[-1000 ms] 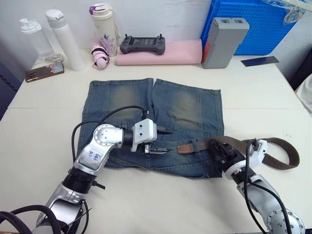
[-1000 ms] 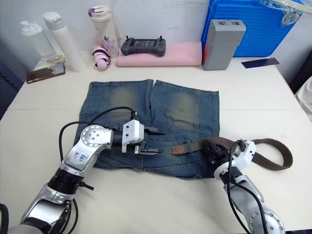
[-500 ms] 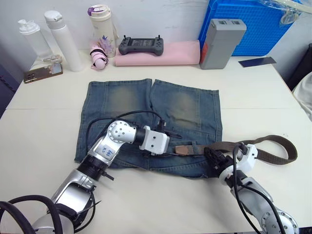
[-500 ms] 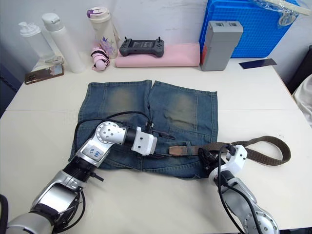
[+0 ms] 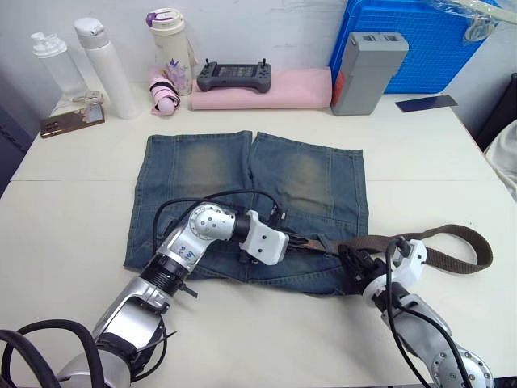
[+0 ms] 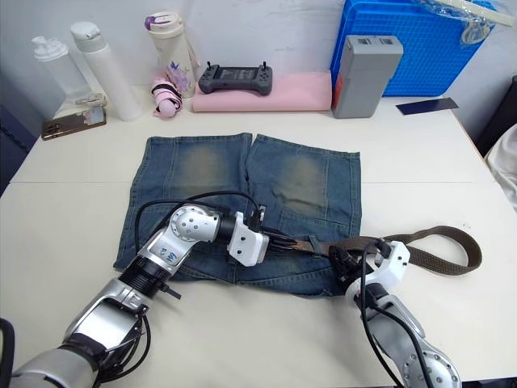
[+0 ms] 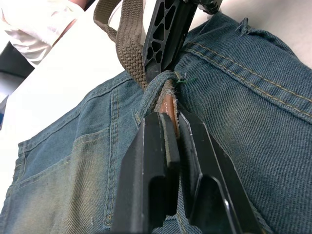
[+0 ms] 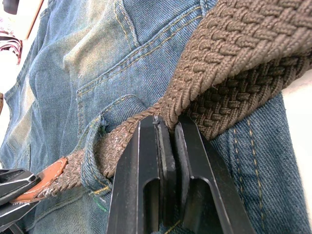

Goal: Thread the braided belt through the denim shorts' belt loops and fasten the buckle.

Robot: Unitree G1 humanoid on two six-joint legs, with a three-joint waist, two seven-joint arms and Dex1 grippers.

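Two grippers are working a pale table (image 5: 65, 210), where the denim shorts (image 5: 242, 194) lie flat at centre. The left gripper (image 7: 171, 127) is pinched tight on the braided belt's (image 5: 452, 246) leather tip at the waistband. The right gripper (image 8: 165, 127) is clamped on the woven strap just past one of the belt loops (image 8: 95, 148); the slack curls off toward 3 o'clock. At 12 o'clock sit a pink cloth (image 5: 266, 89), a handheld controller (image 5: 234, 75), bottles (image 5: 101, 56) and a blue crate (image 5: 420, 40).
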